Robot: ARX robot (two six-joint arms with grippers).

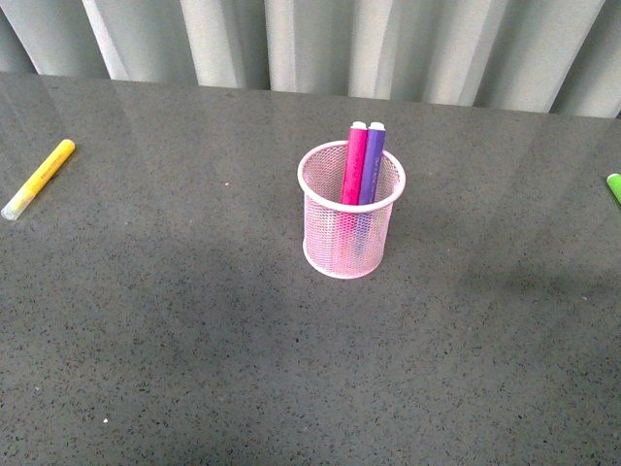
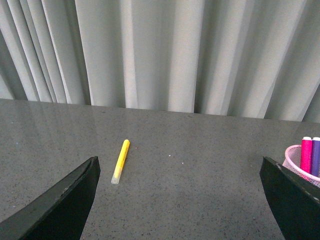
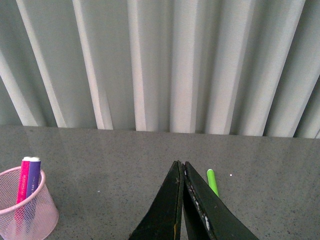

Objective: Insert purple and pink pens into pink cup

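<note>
Pleated grey curtains [image 1: 320, 44] back a dark speckled bench [image 1: 194, 340]. Near its centre the pink cup [image 1: 350, 216] stands upright, a wire-mesh cylinder with solid rim and base.

Task status: both pens are seated in the cup. The pink pen [image 1: 355, 163] and the purple pen [image 1: 373, 163] stand side by side, touching, leaning toward the far rim. Their pale ends project above the rim, and their lower bodies show through the mesh.

Claw status:
- Left claw [image 2: 180, 200]: released, jaws spread wide, nothing between them. It sits over bare bench between the yellow marker [image 2: 120, 161] and the cup.
- Right claw [image 3: 182, 205]: clenched, jaws pressed together with nothing held. It sits well apart from the cup, with the green marker [image 3: 212, 181] just beyond its tip.

Neither arm appears in the front view.

Judgement: the insertion step appears complete. The next move calls for no further grasp, only that both arms remain clear of the cup, since a light mesh holder could tip if nudged. The yellow and green markers lie near opposite bench edges and are not part of the task.
</note>
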